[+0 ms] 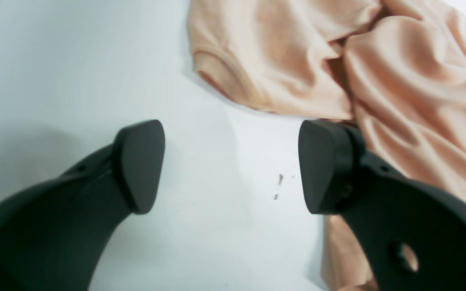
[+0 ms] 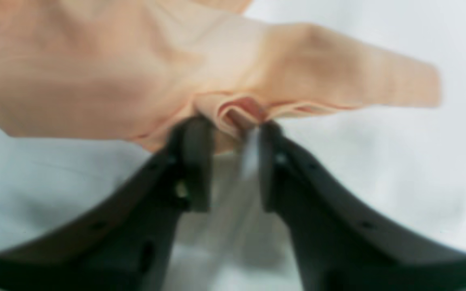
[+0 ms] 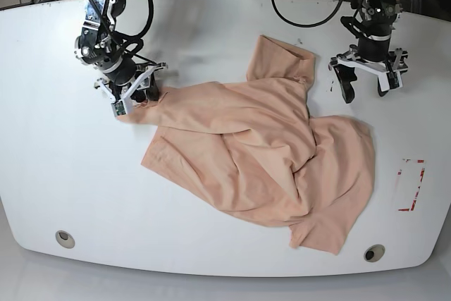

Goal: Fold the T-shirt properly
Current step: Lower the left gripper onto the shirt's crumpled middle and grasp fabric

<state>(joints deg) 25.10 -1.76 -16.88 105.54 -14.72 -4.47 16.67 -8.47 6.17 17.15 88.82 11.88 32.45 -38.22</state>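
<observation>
A: Peach cotton bunched between the pads of the right claw (image 2: 229, 129), a small pleat of hem pinched there. Left claw (image 1: 231, 165) spread wide over bare white bench (image 3: 42, 174), gripping nothing.

B: Outward from the right claw, then: T-shirt (image 3: 268, 160) sprawled crumpled across mid-bench, one corner drawn toward ten o'clock, a sleeve poking up at twelve, body sagging toward five.

A: Probably light and limp. Likely to drape, drag and wrinkle rather than hold a line. Best taken at hems, sleeve cuffs or shoulder seams, where doubled cloth gives the pads some bite. A single-layer pinch liable to slip.

B: Right wrist view: the pleat itself, up close, though blurred. Absent from the base view, where claw and cloth merge.

A: Left wrist view: a ribbed sleeve cuff (image 1: 221, 70) at twelve o'clock of the open pads, near but untouched. Also faint marks on the bench.

B: Base view alone: whole garment outline and both arms together, plus a red-edged label (image 3: 411, 185) at three o'clock.
</observation>
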